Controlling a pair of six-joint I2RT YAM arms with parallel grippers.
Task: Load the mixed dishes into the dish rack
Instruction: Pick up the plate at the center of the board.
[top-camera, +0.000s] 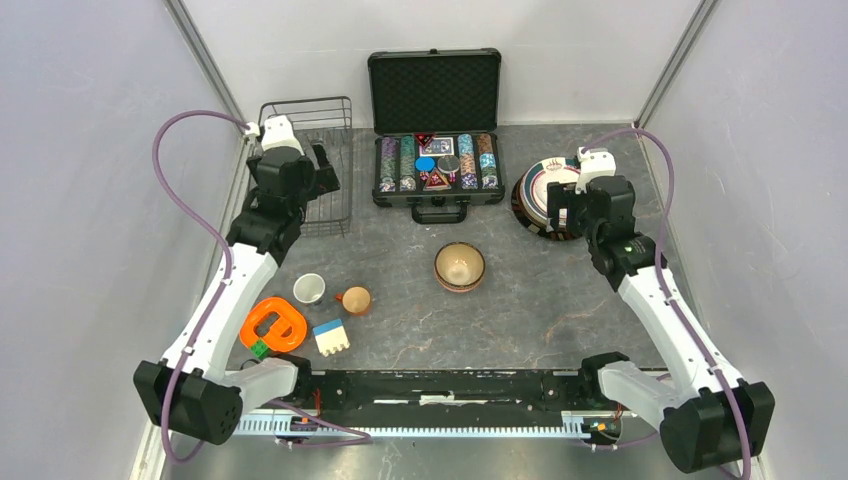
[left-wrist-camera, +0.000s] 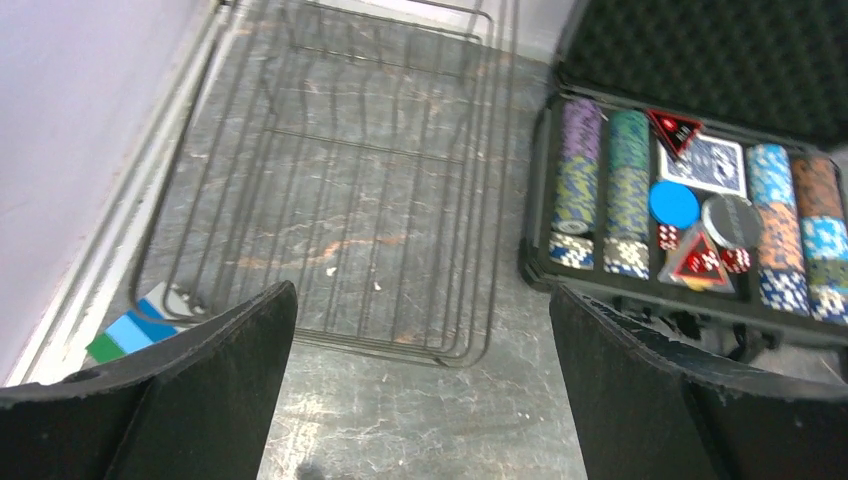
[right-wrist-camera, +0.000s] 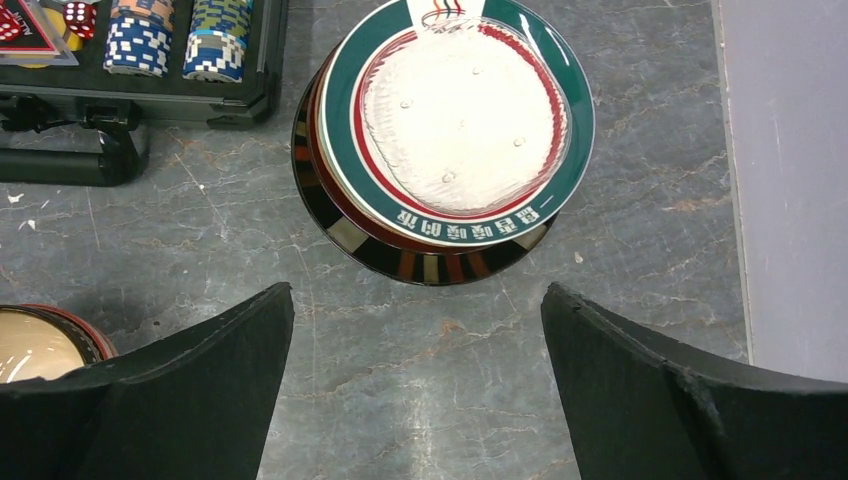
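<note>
left fingers (left-wrist-camera: 190, 395) spread, rack (left-wrist-camera: 370, 145) lengthwise ahead

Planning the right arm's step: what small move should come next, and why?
Probably lower the open right tool toward the plate stack just ahead to grip the top plate: the tool is empty, and the dish rack holds no dishes yet.

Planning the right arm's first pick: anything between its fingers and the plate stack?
Nothing visible. The right gripper hangs open, fingers just short of the plate stack, only bare table between; the bowl sits off to one side.
</note>
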